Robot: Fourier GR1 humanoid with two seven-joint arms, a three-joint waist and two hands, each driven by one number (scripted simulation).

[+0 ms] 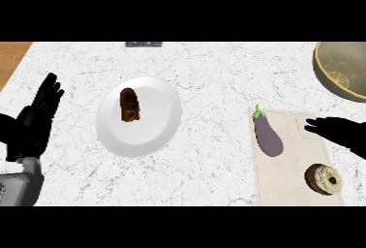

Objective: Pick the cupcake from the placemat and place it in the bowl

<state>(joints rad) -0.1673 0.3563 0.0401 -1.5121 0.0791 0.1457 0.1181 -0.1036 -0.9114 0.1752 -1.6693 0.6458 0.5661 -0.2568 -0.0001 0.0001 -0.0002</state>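
Note:
The cupcake (324, 178), brown with a pale cream top, lies on the beige placemat (295, 164) near its front right corner. The bowl (342, 70), olive-gold and speckled, is cut off by the right edge at the back. My right hand (342, 131) comes in from the right edge above the placemat, fingers straight and pointing left, behind the cupcake and apart from it. My left hand (37, 116) rests open at the left edge, fingers up.
A purple eggplant (267, 136) lies on the placemat's left part, just left of my right hand's fingertips. A white plate (159, 126) holding a brown pastry (129, 104) stands left of the middle. A wooden surface (13, 58) borders the marble counter at far left.

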